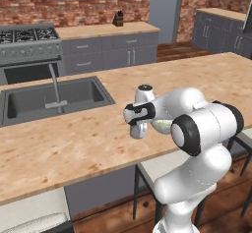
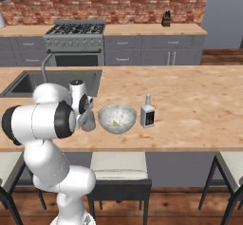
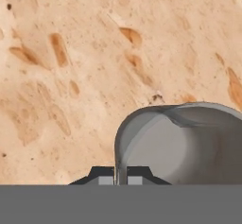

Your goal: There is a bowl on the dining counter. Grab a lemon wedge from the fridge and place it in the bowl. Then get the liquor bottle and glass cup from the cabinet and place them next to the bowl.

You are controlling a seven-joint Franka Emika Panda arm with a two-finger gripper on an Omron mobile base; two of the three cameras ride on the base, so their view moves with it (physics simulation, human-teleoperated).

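One translucent grey glass cup (image 3: pixel 179 142), thin-walled

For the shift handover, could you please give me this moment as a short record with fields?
surface: light wooden dining counter
bowl: pale translucent round bowl on the counter, near its front edge
lemon: small yellow lemon wedge inside the bowl
bottle: small clear liquor bottle with a black label, upright, just right of the bowl
cup: clear glass cup, its rim pinched between the fingers, just left of the bowl
gripper: two-finger gripper shut on the cup's rim
background: sink, stove
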